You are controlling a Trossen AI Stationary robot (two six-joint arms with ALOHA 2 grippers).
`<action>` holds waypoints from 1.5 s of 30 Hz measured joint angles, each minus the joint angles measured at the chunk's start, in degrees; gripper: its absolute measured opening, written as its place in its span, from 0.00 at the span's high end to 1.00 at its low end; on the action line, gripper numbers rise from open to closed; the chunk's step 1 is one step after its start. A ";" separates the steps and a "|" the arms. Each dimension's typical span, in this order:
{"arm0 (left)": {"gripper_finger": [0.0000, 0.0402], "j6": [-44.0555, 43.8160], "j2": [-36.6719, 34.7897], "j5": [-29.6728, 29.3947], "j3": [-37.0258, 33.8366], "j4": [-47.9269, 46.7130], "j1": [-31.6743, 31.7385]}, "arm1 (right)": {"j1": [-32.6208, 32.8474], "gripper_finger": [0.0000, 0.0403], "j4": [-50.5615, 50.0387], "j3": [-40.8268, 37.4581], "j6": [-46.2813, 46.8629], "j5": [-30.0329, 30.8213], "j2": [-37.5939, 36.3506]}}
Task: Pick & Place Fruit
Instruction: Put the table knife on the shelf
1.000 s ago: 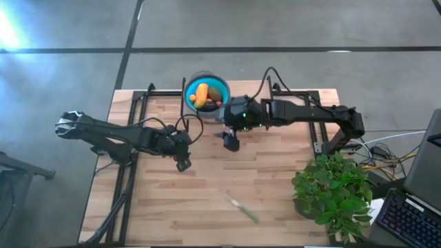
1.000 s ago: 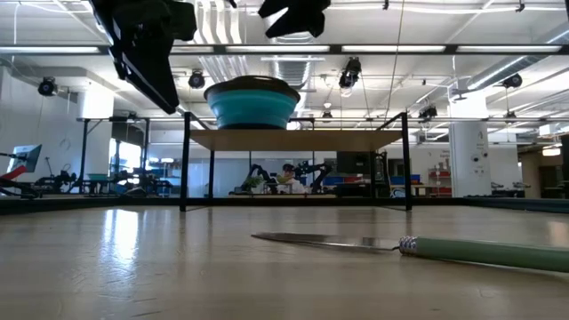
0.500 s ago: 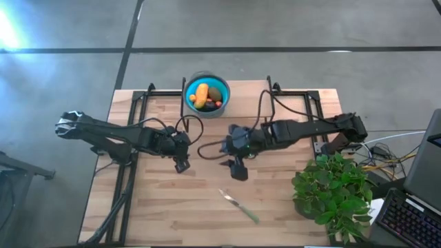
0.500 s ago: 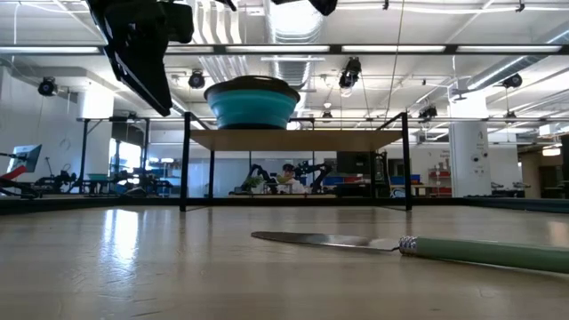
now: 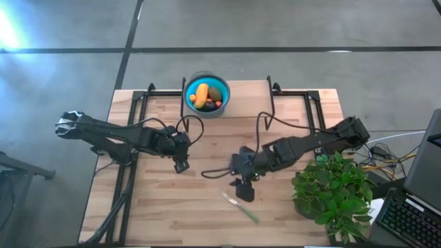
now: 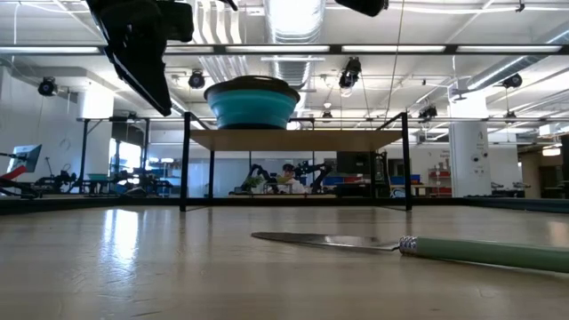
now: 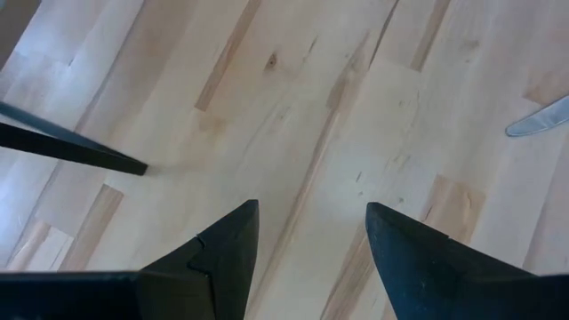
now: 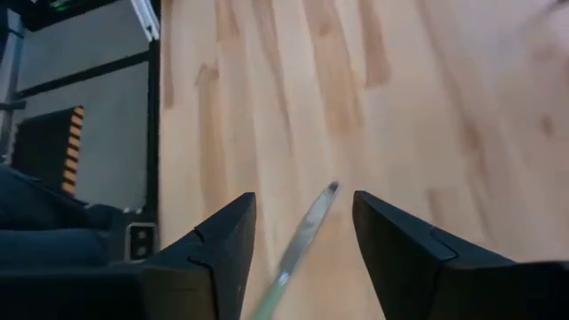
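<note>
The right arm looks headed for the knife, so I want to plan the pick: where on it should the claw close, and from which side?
Grip the green handle, coming straight down from above, fingers across its width. The knife lies flat on the table, and its blade looks too thin to pinch. The open right claw hangs high above the table, near the blade end only as seen from above.

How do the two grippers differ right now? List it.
The right gripper hangs over the table's middle, short of the knife; the left gripper waits farther left, over bare wood. The knife's blade runs between the right fingers in the right wrist view; only its tip edges the left wrist view. Both are open and empty.
</note>
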 joint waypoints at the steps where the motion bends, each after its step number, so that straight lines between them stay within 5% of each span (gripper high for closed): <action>1: 0.47 0.00 0.00 0.00 0.00 0.00 0.00 | 0.48 0.55 -0.63 -0.09 1.62 -0.02 0.00; 19: 0.47 -0.15 0.00 -0.02 0.00 0.11 0.04 | 8.74 0.67 -6.19 -0.23 15.43 -0.09 1.60; 45: 0.47 -0.28 0.00 -0.28 -0.23 0.58 0.02 | 10.64 0.79 -9.98 -0.43 18.92 -2.28 11.56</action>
